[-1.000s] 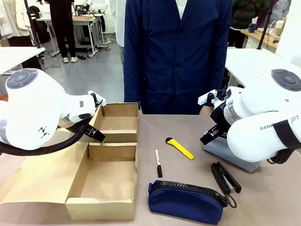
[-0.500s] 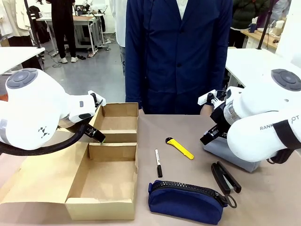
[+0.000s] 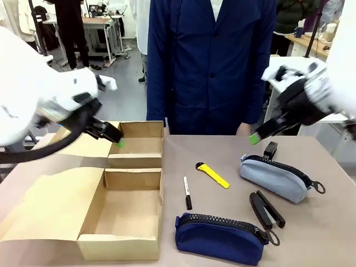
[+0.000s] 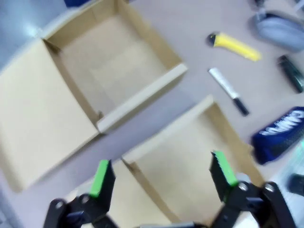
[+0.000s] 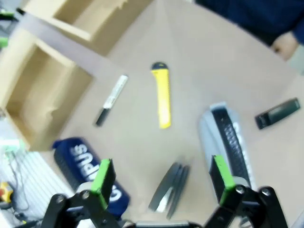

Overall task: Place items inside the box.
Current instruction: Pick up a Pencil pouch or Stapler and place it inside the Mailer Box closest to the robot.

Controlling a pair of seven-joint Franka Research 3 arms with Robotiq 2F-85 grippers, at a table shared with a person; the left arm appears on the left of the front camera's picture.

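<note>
Two open, bare cardboard boxes lie at the left. My left gripper [image 3: 117, 139] hangs open above the far box; in the left wrist view the gripper [image 4: 161, 173] hovers over the boxes [image 4: 142, 95]. Beside the boxes lie the black marker pen [image 3: 187, 192], yellow utility knife [image 3: 213, 174] and navy zip pouch [image 3: 219, 236]. Further right are the grey zip pouch [image 3: 275, 177], long black stapler [image 3: 267, 208] and small black stapler [image 3: 270, 150]. My right gripper [image 3: 255, 138] is open above the grey pouch [image 5: 230, 137], holding nothing [image 5: 162, 175].
A person in a navy coat [image 3: 211, 67] stands at the far edge, one hand [image 3: 243, 129] by the table. The boxes' flaps [image 3: 50, 206] spread out to the left. Bare table [image 3: 222, 150] lies between the boxes and the items.
Both arms have lifted up and back. The left gripper rose from the boxes. The right arm moved off the grey pouch, uncovering it and the small stapler.
</note>
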